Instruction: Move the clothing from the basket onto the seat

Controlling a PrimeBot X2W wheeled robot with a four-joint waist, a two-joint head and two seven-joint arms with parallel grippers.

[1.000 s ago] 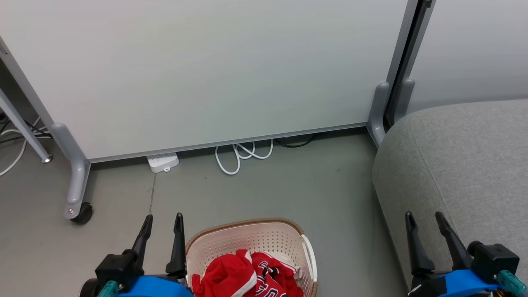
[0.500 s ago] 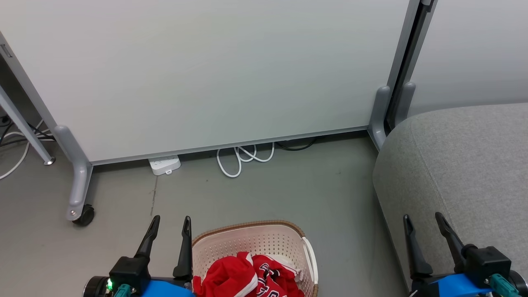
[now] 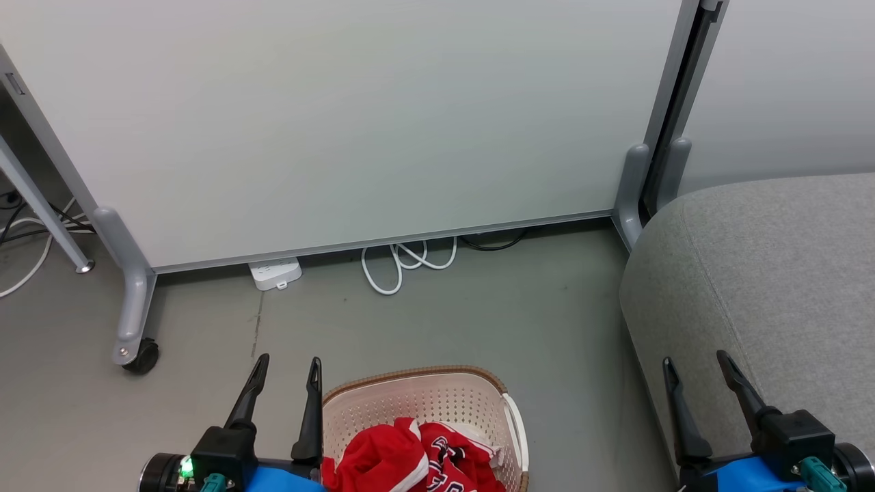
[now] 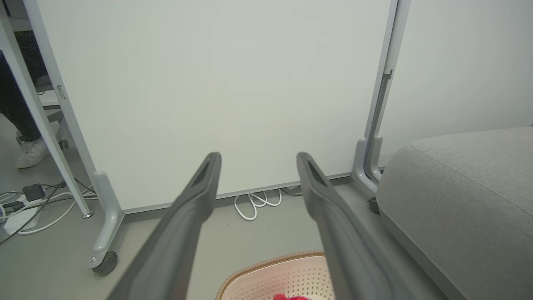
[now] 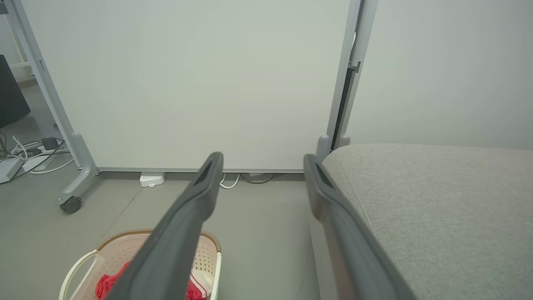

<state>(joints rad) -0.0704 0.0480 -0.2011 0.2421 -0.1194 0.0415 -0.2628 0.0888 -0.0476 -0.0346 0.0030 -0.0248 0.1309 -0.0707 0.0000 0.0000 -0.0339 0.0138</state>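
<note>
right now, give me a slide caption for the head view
Open left gripper beside the basket of red clothing, open right gripper by the grey seat, nothing lifted yet.

A grey floor [image 3: 478, 314] carries a laundry basket [image 3: 417, 373], a sofa [image 3: 765, 273] to its right, and a white power strip [image 3: 275, 273] and looped cable [image 3: 409, 260] beneath a wheeled partition [image 3: 342, 123].

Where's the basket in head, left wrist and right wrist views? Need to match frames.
Head: basket bottom centre, right of left claw.
Left wrist: basket bottom centre, cropped.
Right wrist: basket bottom left.
Shared landmark: white cable loop under the panel.
</note>
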